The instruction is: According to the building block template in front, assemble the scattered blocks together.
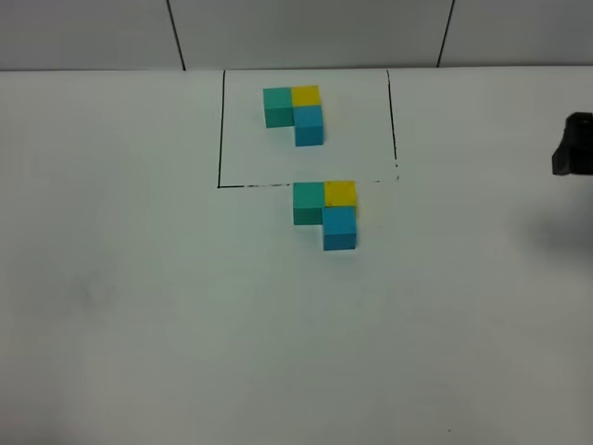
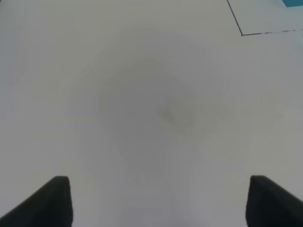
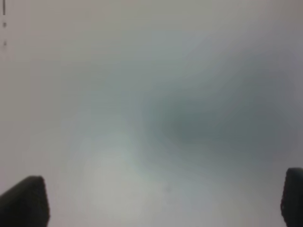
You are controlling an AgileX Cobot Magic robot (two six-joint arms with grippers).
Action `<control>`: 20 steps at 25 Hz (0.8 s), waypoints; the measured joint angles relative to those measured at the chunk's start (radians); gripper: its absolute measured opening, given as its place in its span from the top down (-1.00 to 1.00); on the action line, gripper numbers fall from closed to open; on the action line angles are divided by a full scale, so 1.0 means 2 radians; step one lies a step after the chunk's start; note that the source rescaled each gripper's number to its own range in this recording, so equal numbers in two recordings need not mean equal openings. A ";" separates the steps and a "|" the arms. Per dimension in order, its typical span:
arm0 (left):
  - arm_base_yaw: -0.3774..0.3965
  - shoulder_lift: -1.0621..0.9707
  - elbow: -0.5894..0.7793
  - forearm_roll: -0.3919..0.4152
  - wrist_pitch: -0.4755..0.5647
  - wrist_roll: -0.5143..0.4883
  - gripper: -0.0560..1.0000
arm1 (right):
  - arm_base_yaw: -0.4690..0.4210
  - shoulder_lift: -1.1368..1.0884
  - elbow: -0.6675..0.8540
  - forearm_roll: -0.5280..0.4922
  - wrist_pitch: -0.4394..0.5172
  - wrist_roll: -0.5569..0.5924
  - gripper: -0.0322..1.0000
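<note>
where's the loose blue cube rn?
Exterior high view, centre: blue cube just below the black frame line, under the yellow cube, diagonal to the teal-green cube.

Scattered blocks (image 1: 326, 214) joined below template (image 1: 295, 114)

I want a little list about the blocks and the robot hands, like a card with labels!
template: teal-green, yellow, blue cubes in an L, inside the black frame
scattered blocks: joined in the same L, just outside the frame's near edge
table: white
left end effector: open, holding nothing
right end effector: open, holding nothing
</note>
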 joint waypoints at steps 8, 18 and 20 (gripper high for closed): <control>0.000 0.000 0.000 0.000 0.000 0.000 -0.46 | 0.019 -0.226 0.117 -0.019 0.035 0.009 -1.00; 0.000 0.000 0.000 0.000 0.000 0.000 -0.46 | 0.019 -0.457 0.208 -0.031 0.126 0.030 -1.00; 0.000 0.000 0.000 0.000 0.000 0.000 -0.46 | 0.019 -0.491 0.221 -0.033 0.130 0.031 -1.00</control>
